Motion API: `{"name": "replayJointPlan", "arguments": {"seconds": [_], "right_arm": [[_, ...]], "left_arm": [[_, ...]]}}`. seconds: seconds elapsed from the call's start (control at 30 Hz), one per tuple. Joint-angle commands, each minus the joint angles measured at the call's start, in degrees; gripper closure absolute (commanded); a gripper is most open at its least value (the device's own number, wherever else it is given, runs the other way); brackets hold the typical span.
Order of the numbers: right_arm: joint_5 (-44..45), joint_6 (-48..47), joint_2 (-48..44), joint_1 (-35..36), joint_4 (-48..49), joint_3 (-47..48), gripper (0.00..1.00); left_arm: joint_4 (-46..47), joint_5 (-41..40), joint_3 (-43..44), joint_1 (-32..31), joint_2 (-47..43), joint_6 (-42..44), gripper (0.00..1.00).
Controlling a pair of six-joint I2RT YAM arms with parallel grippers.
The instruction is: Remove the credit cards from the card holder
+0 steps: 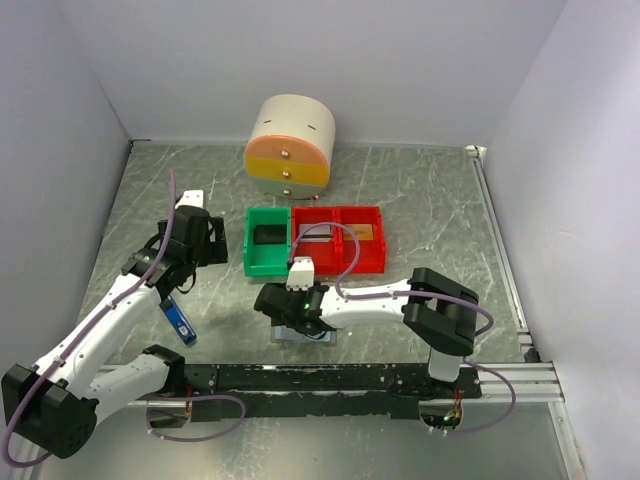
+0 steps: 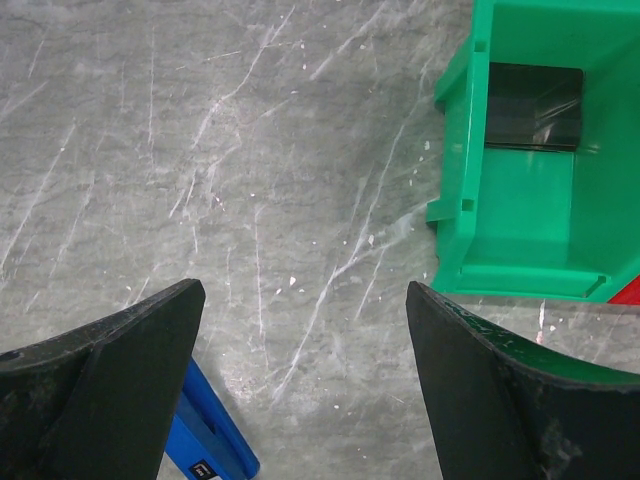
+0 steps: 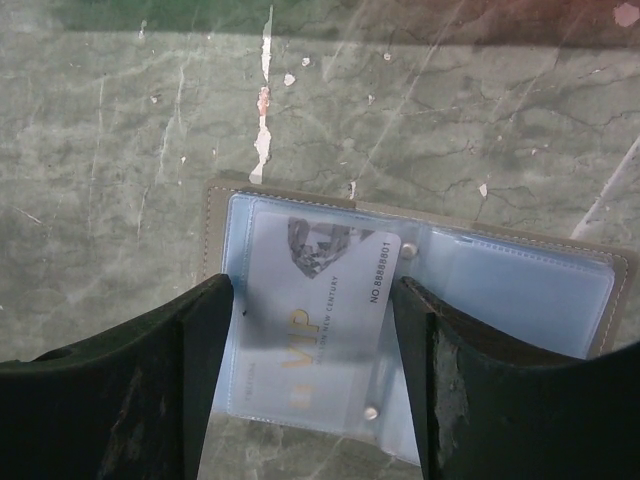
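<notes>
Okay so, nearest the arm bases, the card holder (image 3: 510,285) lies open and flat on the marbled bench (image 1: 430,200), roughly mid-width. The right arm is folded across toward it and the right tool (image 3: 312,290) sits directly over it, pointing down. Its jaws are partway apart, one on each side of the holder's left pocket, and they aren't pinching anything as far as I can see. Whether the tips actually touch the holder, can't tell. In that left pocket, under the clear sleeve, there's a pale silvery VIP card (image 3: 300,330) with a number printed along one long edge. The right pocket just looks like pale blue plastic; can't tell if anything's in it.

Off to the left, a narrow blue stick (image 1: 180,318) lies on the bench. The left tool (image 2: 302,300) hangs above bare bench just past it, jaws spread wide with nothing in them. The stick's end pokes out beside one finger in the wrist view.

Further back is a row of three bins touching side by side: a green bin (image 1: 255,262) on the left, then two red bins (image 1: 340,262). A black card (image 2: 533,107) lies flat at the green bin's far end. Each red bin holds something flat too, one greyish, one gold-ish, too small to say more. Near the back wall stands a round cream drawer unit (image 1: 290,145) with yellow and orange fronts.
</notes>
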Motion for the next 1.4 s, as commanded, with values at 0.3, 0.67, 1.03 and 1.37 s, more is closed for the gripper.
{"name": "replayJointPlan", "arguments": {"seconds": [0.3, 0.67, 1.03, 1.37], "right_arm": [[-1.29, 0.05, -1.34, -0.04, 3.02, -4.11, 0.41], [-7.15, -0.58, -8.43, -2.87, 13.23, -13.63, 0.41], [-9.58, -0.16, -10.45, -3.75, 16.74, -16.65, 0.41], [-15.64, -0.44, -13.41, -6.37, 24.39, -21.97, 0.42]], "left_arm": [[1.12, -0.88, 0.58, 0.43, 0.49, 0.71, 0.06], [1.17, 2.56, 0.64, 0.4, 0.51, 0.28, 0.06], [14.84, 47.27, -12.19, 0.04, -4.49, -17.56, 0.12], [26.61, 49.11, -22.72, -12.1, -2.48, -25.68, 0.23]]}}
